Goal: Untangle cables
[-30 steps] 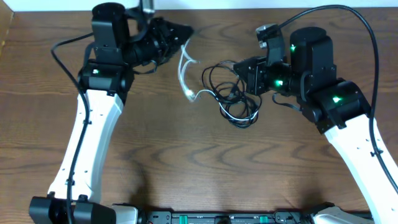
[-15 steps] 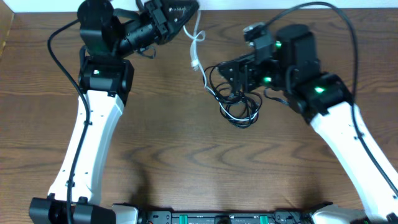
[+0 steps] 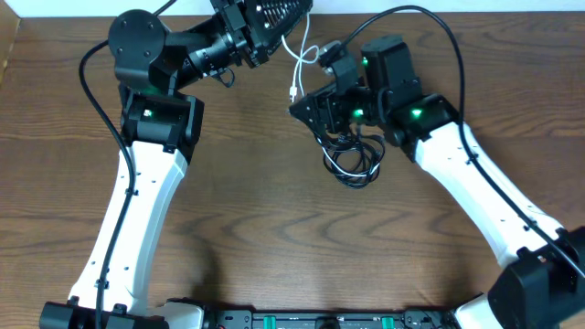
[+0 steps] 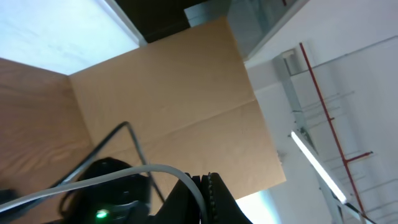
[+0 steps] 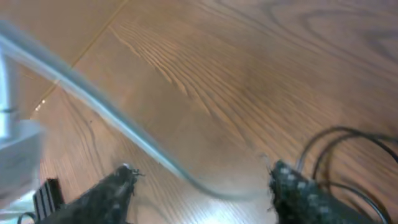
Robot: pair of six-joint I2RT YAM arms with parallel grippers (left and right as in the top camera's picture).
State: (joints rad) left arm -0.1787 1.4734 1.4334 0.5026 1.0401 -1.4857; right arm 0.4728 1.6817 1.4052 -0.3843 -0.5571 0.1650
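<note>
While the left claw is pinched shut on the white cable up past the desk's far edge, the cord runs from it toward the near side. Its plug end dangles just beside the right claw, whose fingers are spread apart and empty. The black cables sit heaped just to the near side of that claw, so imo the right arm's closer for pinning them.

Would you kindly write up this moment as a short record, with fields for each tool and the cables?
left tool: shut on the white cable
right tool: open, white cable passing between its fingers, not gripped
white cable: runs from the left tool toward the right tool
black cables: tangled loops lying on the table, beside the right tool
</note>
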